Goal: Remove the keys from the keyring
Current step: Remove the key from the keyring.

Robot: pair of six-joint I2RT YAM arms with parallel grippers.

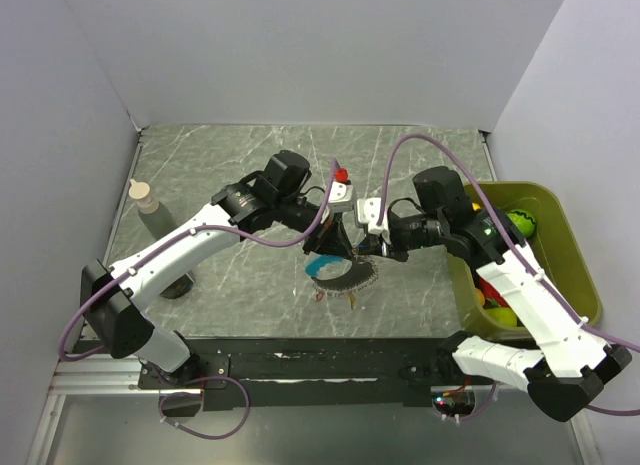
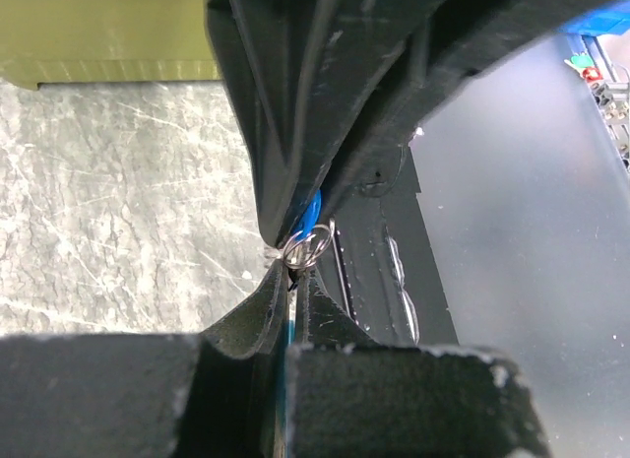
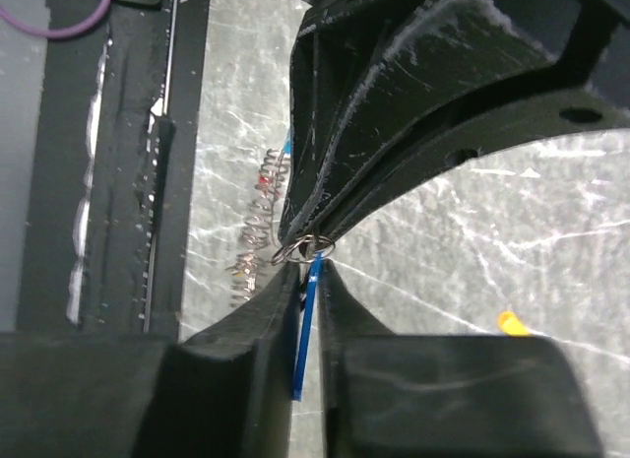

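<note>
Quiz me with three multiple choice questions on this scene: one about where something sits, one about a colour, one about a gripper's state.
1. The green bin stands on the table's: A) right side B) left side C) middle.
2. The strip held in the right gripper is: A) red B) blue C) yellow.
3. The left gripper is: A) wide open B) out of view C) shut.
Answers: 1 A, it sits beside the right arm. 2 B, the right wrist view shows it blue. 3 C, its tips meet on a small metal ring.
</note>
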